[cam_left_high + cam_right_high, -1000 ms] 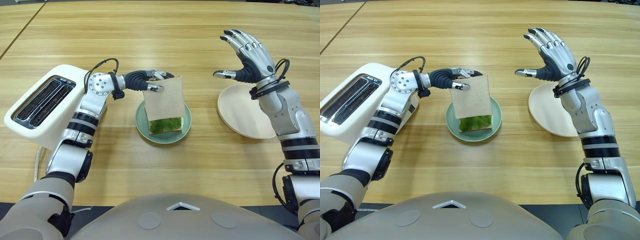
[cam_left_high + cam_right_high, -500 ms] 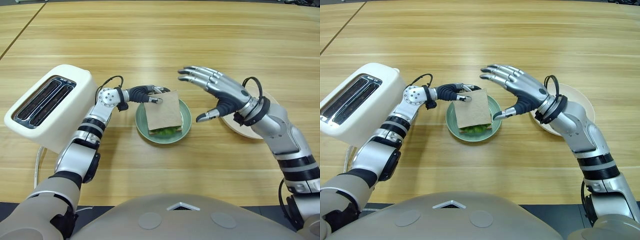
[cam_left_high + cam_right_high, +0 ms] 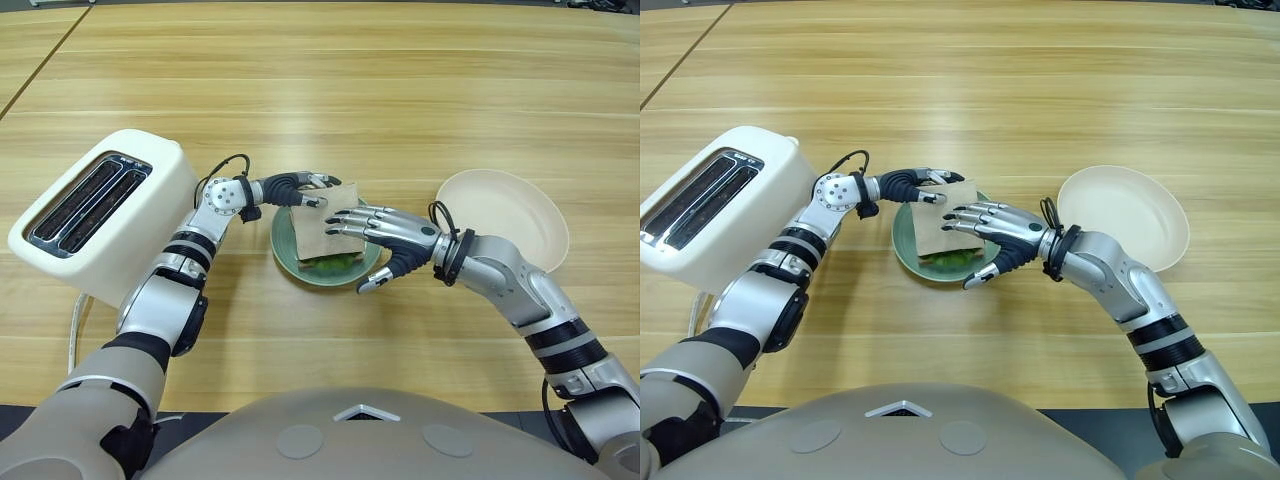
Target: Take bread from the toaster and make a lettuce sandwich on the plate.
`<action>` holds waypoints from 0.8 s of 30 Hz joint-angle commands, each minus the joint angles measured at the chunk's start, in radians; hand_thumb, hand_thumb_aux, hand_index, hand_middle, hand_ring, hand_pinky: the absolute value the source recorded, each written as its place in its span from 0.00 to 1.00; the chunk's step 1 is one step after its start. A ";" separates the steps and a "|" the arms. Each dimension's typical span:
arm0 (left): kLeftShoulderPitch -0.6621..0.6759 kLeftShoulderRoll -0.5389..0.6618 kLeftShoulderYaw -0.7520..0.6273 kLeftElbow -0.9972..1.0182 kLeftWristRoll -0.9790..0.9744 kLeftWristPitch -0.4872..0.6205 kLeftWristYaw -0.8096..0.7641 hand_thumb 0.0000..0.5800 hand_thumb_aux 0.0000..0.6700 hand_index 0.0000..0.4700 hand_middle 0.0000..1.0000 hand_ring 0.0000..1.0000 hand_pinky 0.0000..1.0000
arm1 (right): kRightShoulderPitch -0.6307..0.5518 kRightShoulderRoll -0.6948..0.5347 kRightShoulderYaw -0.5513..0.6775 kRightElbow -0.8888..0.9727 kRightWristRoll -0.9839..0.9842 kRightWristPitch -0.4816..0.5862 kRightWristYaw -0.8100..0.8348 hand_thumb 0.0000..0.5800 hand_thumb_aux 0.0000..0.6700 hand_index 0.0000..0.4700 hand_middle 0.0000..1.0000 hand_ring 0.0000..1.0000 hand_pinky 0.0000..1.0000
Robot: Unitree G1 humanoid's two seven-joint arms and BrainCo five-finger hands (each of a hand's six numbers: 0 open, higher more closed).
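1. Top bread slice [image 3: 313, 235] sits over lettuce [image 3: 335, 265] on green plate [image 3: 283, 248], centre of surface.
2. Left hand [image 3: 298, 187] fingers pinch its far corner. Right hand [image 3: 395, 232] fingers are spread flat on top.
3. Advice: press lightly with right, release the left pinch first, square slice over lettuce.

You see a pale honey-coloured wooden desk [image 3: 350, 90], streaked with fine grain lines. The toaster [image 3: 100, 215] is creamy white, its slots near black. The plate [image 3: 325, 281] is a muted sage green; the lettuce [image 3: 335, 264] is a brighter leaf green, and the bread slice [image 3: 318, 228] is plain tan. The shallow dish [image 3: 505, 215] is cream. The left hand [image 3: 295, 187] looks mostly black with silver tips, the right hand [image 3: 385, 230] silver over black.
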 commanded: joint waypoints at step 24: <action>-0.130 0.042 0.112 -0.026 0.125 -0.046 0.579 0.00 0.00 0.00 0.00 0.00 0.00 | -0.018 -0.012 0.190 0.167 -0.104 0.036 0.108 0.00 0.00 0.00 0.00 0.00 0.00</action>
